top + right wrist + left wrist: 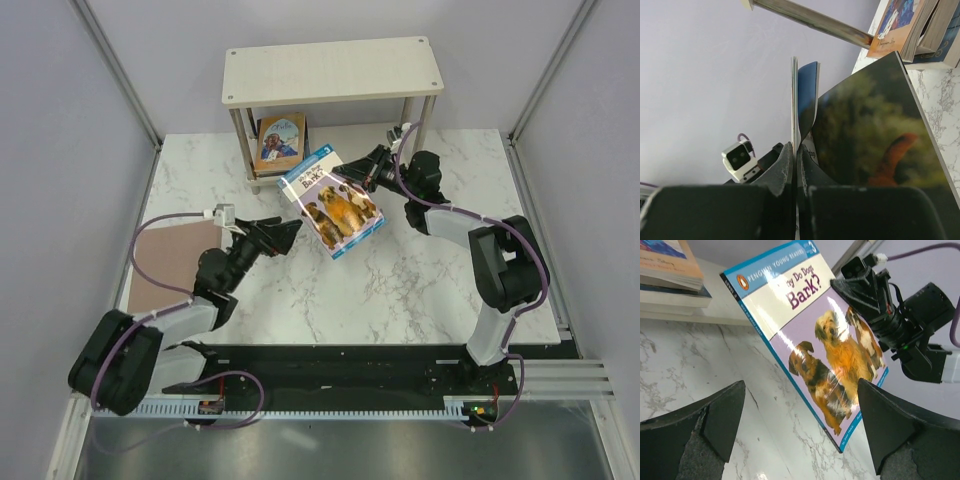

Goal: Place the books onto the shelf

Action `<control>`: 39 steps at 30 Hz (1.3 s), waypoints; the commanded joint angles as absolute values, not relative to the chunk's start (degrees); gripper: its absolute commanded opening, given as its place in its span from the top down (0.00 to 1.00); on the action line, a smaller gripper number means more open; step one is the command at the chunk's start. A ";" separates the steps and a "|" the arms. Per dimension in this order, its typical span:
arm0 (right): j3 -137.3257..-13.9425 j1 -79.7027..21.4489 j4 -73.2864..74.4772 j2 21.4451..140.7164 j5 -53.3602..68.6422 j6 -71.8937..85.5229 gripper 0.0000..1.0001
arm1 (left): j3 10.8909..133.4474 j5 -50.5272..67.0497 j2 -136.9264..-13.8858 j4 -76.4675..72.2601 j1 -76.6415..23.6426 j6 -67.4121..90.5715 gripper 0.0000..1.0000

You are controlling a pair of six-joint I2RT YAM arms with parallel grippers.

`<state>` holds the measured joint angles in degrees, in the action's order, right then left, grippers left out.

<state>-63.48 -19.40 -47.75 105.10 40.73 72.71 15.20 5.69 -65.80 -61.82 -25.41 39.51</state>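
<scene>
The right gripper (352,178) pinches tight on the dog book (805,335), marked "Penguin Young Readers" and "Do Dogs Bark?", held up near the shelf (330,70), while the left gripper (293,230) gapes wide.

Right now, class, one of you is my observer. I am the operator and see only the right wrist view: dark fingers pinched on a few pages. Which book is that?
Observer: It is the pale blue dog book, with three dogs on its cover. The right fingers grip it at its far edge.
Operator: Are the left fingers helping to hold it?
Observer: No. The left fingers stand wide open, pointed at the book's cover and holding nothing.
Operator: Is there anything on top of the shelf?
Observer: No. The shelf has a bare top board in the top external view.
</scene>
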 commanded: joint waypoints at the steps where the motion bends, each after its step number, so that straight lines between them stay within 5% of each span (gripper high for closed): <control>1: -65.30 -19.86 -54.23 104.59 41.84 75.14 1.00 | 14.41 16.77 -76.88 -89.30 -23.91 44.46 0.00; 17: -65.04 -21.97 -55.63 106.17 43.86 75.85 1.00 | 25.22 28.65 -87.97 -95.27 -23.73 45.88 0.00; 21: -64.86 -23.73 -55.90 106.61 43.95 75.76 1.00 | 29.43 29.53 -90.52 -95.27 -23.91 46.76 0.07; 23: -64.43 -24.52 -56.07 106.87 43.95 75.94 1.00 | 30.06 29.36 -90.01 -95.27 -24.17 45.19 0.29; 24: -64.34 -24.61 -56.07 107.05 44.12 75.94 1.00 | 29.80 28.75 -89.30 -95.27 -24.26 44.48 0.50; 25: -64.25 -24.70 -55.99 107.22 44.47 75.76 1.00 | 29.53 28.22 -88.51 -95.27 -24.34 43.95 0.84; 26: -63.99 -24.70 -55.55 107.14 45.17 74.80 1.00 | 28.66 27.08 -87.46 -95.27 -24.26 43.08 0.98; 27: -64.07 -24.61 -54.50 107.05 45.44 73.40 1.00 | 28.22 26.72 -85.62 -95.19 -24.08 42.81 0.98; 32: -65.74 -23.73 -32.29 103.11 43.43 56.19 0.72 | 30.22 34.52 -82.97 -90.72 -18.73 46.49 0.98; 33: -66.09 -23.56 -28.69 102.05 41.16 49.46 0.60 | 31.10 36.46 -82.88 -89.31 -17.85 46.58 0.98; 39: -65.75 -21.01 -12.58 93.26 36.04 34.02 0.20 | 41.90 56.22 -88.23 -84.01 -12.58 49.64 0.98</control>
